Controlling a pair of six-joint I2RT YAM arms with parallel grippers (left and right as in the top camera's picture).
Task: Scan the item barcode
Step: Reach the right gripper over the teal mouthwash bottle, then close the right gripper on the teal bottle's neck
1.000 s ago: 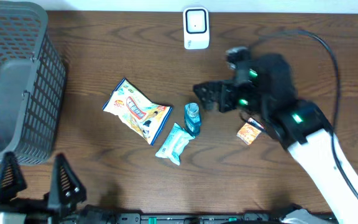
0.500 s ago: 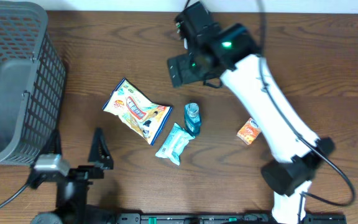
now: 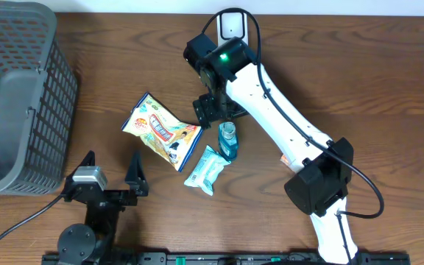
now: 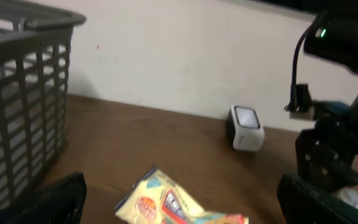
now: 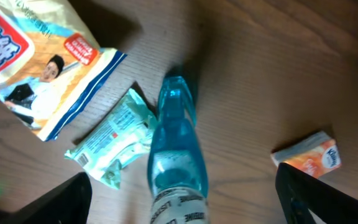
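The blue bottle (image 3: 228, 140) stands upright near the middle of the table (image 3: 389, 88). In the right wrist view its top points up toward the camera. The right gripper (image 3: 213, 110) hangs over the bottle's far side, on the left side. Its 2 fingers (image 5: 67, 199) are spread wide, 1 at each lower corner of the wrist view. The bottle shows between them and neither finger touches it.

A teal wipes pack (image 3: 207, 169) lies just beside the bottle, on its left, toward the near edge. Whether the 2 touch cannot be told. A snack bag (image 3: 160, 131) lies further left, its corner close to the bottle. A small orange packet (image 5: 308, 155) sits to the right of the bottle, well apart from it.

The white scanner (image 4: 246, 127) stands upright at the far edge, beyond the right arm. A grey mesh basket (image 3: 13, 96) fills the far left corner.

The left gripper (image 3: 111, 168) hovers near the near edge, left of the middle. Its fingers are spread with nothing between them.
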